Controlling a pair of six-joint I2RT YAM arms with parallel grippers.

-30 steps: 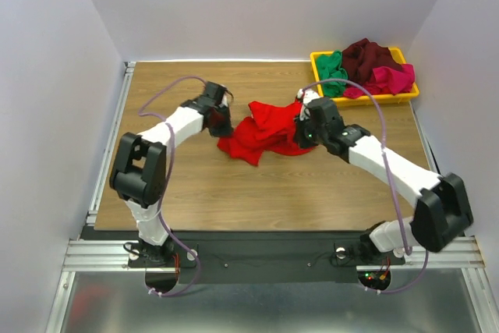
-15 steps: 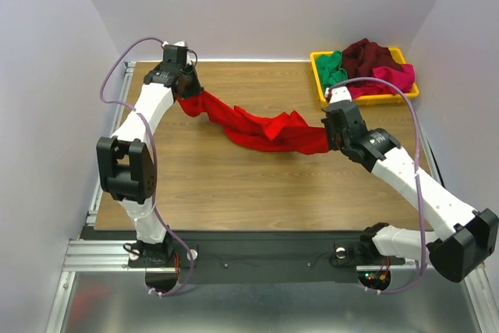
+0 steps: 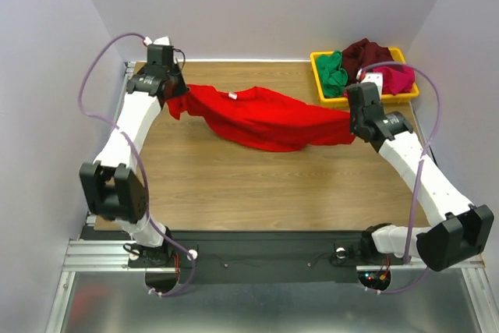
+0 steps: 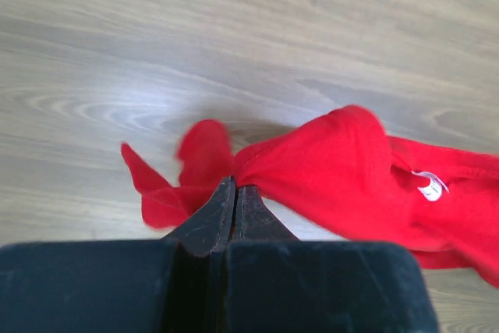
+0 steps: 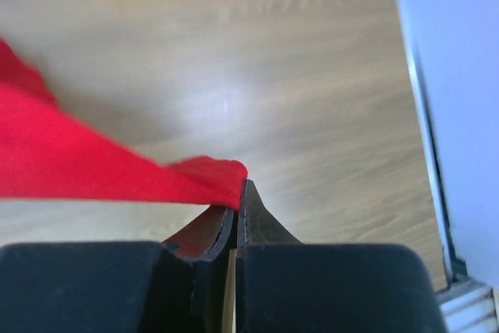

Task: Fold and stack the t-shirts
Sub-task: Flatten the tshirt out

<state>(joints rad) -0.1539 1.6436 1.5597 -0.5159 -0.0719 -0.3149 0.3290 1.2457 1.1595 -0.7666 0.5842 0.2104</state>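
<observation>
Red t-shirt [image 3: 261, 118] is clenched by left hand [image 4: 235, 189], ten o'clock, and right hand [image 5: 238, 193], two o'clock; it should be lowered evenly.

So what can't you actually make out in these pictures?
- Top view: the right arm covers part of the pink t-shirt in the yellow tray.
- Left wrist view: the label on the red t-shirt is too small to read.
- Right wrist view: the tray is blurred, cut by the top edge.

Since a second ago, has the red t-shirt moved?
Yes. The red t-shirt was bunched mid-table; now it spans wide, its left end drawn toward the far-left corner of the table, its right end toward the yellow tray.
</observation>
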